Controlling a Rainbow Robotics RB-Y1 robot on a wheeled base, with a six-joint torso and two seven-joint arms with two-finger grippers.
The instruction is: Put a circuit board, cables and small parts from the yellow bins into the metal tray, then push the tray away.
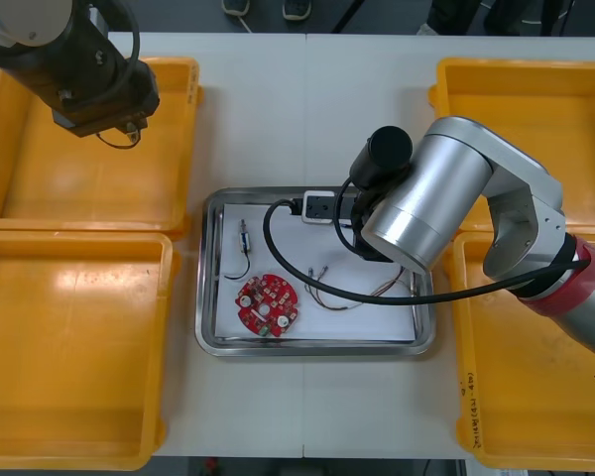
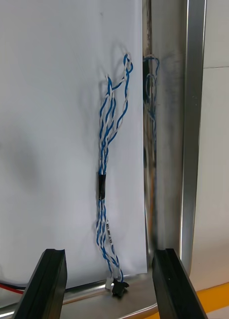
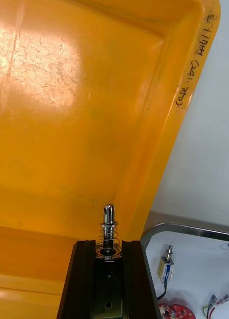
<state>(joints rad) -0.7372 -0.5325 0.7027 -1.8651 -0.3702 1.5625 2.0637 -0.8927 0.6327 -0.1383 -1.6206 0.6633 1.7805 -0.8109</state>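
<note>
Left tool (image 3: 109, 244) pinches small metal part (image 3: 109, 219); right tool (image 2: 109, 252) seemingly over cable (image 2: 107, 134).

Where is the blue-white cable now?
Right wrist view: the blue-white cable lies in the metal tray along its wall, before the open right gripper.

Four yellow bins (image 1: 40, 198) stand on the table (image 1: 278, 99), two along its left edge and two along its right, with one metal tray (image 1: 206, 317) between them. The tray carries one round red circuit board (image 1: 268, 304) toward its near left corner. It also carries two cables, a twisted blue and white cable (image 2: 105, 164) along its far edge and a thin-wired cable (image 1: 329, 290) mid-tray, and one small metal part (image 1: 245, 239) by its left edge. A second small metal part (image 3: 108, 224) sits between the fingers of the left gripper (image 3: 108, 245).
</note>
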